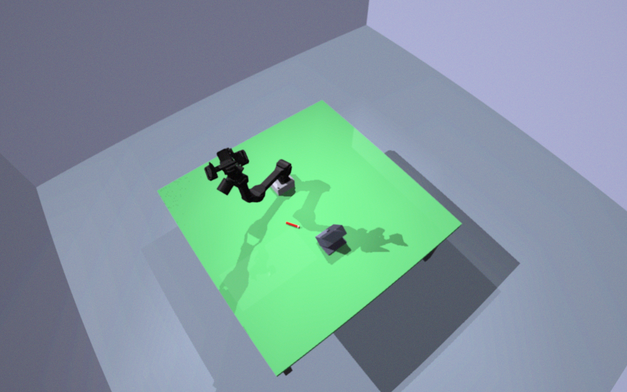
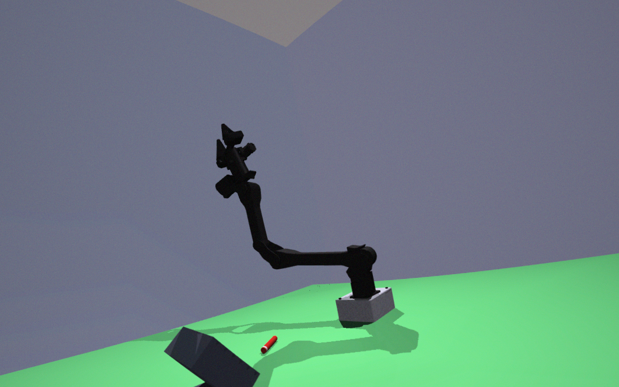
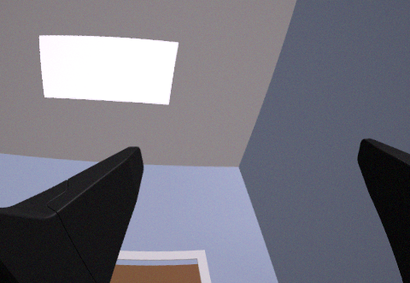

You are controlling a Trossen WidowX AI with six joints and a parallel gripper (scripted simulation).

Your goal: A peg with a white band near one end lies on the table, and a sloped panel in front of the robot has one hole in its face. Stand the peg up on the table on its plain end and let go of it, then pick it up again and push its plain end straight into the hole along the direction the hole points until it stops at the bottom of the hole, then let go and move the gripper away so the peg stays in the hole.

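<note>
A red peg (image 1: pixel 292 224) (image 2: pixel 269 344) lies on its side on the green table (image 1: pixel 276 312) (image 2: pixel 518 327). Its white band is near the end closer to the panel. The dark sloped panel (image 1: pixel 331 237) (image 2: pixel 206 355) stands in front of the robot, a short way beyond the peg. Its hole is too small to make out clearly. My gripper (image 1: pixel 226 164) (image 2: pixel 220 133) (image 3: pixel 255 155) is open and empty. It is raised high above the table, far from the peg, with its fingers pointing upward. The wrist view shows neither peg nor panel.
The robot's pale base (image 1: pixel 284 187) (image 2: pixel 365 308) stands on the table behind the peg. The arm reaches out low from it, then bends steeply upward. The wrist view shows the ceiling with a bright light panel (image 3: pixel 108 69), walls, and part of a white-framed brown panel (image 3: pixel 155 274).
</note>
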